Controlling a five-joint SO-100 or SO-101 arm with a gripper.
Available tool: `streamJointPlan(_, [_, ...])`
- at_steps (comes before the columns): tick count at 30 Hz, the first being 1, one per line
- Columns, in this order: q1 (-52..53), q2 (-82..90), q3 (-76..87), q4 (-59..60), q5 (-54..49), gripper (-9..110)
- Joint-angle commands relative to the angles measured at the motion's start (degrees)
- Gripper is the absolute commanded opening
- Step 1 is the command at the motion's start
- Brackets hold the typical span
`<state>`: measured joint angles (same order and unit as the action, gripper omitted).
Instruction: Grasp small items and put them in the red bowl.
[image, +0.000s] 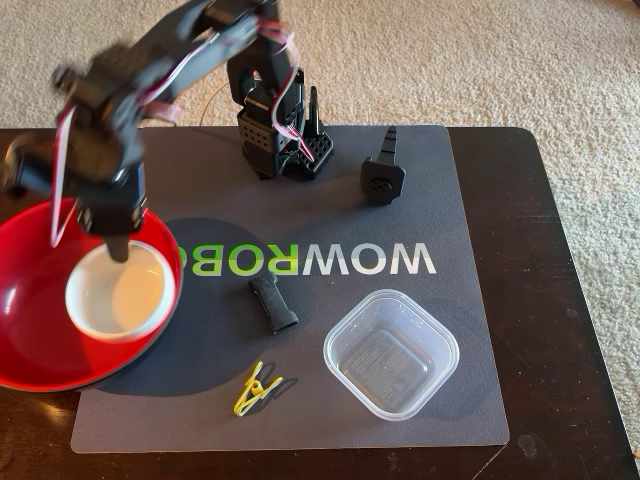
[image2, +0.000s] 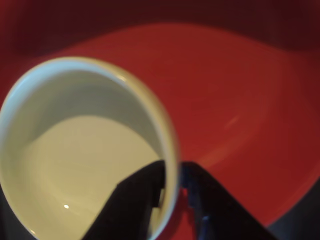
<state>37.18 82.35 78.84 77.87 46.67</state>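
Observation:
My gripper (image: 118, 250) is shut on the rim of the small white bowl (image: 120, 292), which sits inside the outline of the red bowl (image: 30, 300) at the left. In the wrist view one finger (image2: 140, 195) is inside the white bowl (image2: 75, 145) and the other is outside its rim, with the red bowl (image2: 230, 100) behind; my gripper (image2: 172, 172) pinches the wall. I cannot tell whether the white bowl touches the red one. On the mat lie a clear square container (image: 392, 352), a short black cylinder (image: 273, 304), a black boxy part with a ridged stem (image: 382, 172) and a yellow clip (image: 256, 388).
A grey mat (image: 460, 400) with WOWROBO lettering covers a dark table (image: 560, 300), with carpet beyond it. The arm's base (image: 280, 135) stands at the mat's far edge. The red bowl overhangs the mat's left side.

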Motion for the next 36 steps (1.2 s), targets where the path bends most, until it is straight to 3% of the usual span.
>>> streamJointPlan(1, [2.0, -3.0, -4.7, -1.0, 1.4, 0])
streamJointPlan(15, [6.8, -22.3, -19.8, -1.0, 6.2, 0])
streamJointPlan(22, [5.4, -17.2, -25.3, 5.8, 6.7, 32])
streamJointPlan(27, [3.2, -8.9, -26.8, 8.3, 6.5, 42])
streamJointPlan(31, [-3.1, -5.3, -38.0, 15.4, 3.0, 42])
streamJointPlan(36, [-22.0, 4.4, -40.3, 18.8, -0.6, 38])
